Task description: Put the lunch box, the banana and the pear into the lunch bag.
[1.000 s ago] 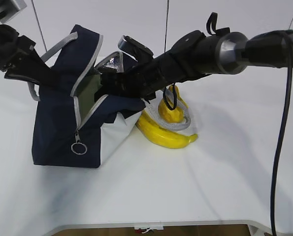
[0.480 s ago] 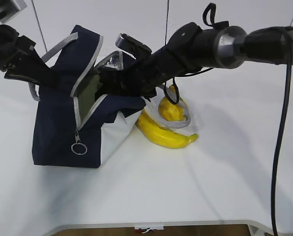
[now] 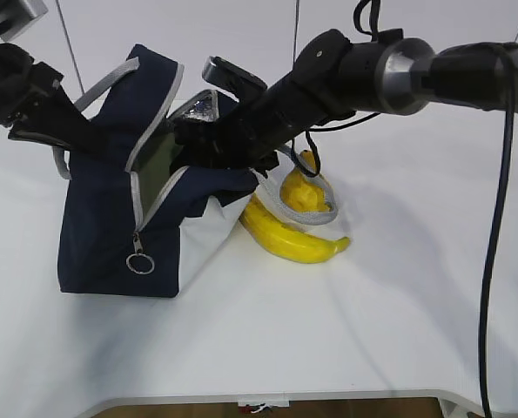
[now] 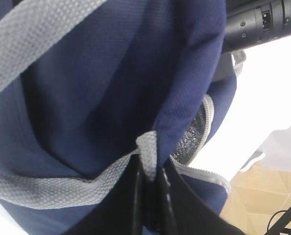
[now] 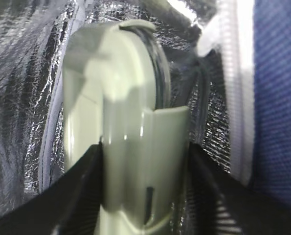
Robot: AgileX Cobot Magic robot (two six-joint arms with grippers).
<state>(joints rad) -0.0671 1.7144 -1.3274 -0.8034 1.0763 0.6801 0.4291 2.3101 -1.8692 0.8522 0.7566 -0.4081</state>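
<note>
**Lunch box held in the mouth of the bag**

Nearest the camera, the white desk [image 3: 328, 331] carries the navy lunch bag [image 3: 102, 235], standing with its zipped flap open and the zipper ring hanging at the front. Just right of the bag lies the banana [image 3: 293, 241], with the pear [image 3: 304, 193] touching it from behind; a grey bag handle [image 3: 309, 218] loops around the pear. Above them, the right gripper [image 5: 145, 171] reaches into the bag's opening, its fingers [image 5: 81, 186] clamped on the sage-green lunch box [image 5: 121, 122], which stands on edge against the silver lining. Farther left, the left gripper [image 4: 150, 183] has its fingers pinched shut on the navy fabric, holding the bag's back edge up.
</note>
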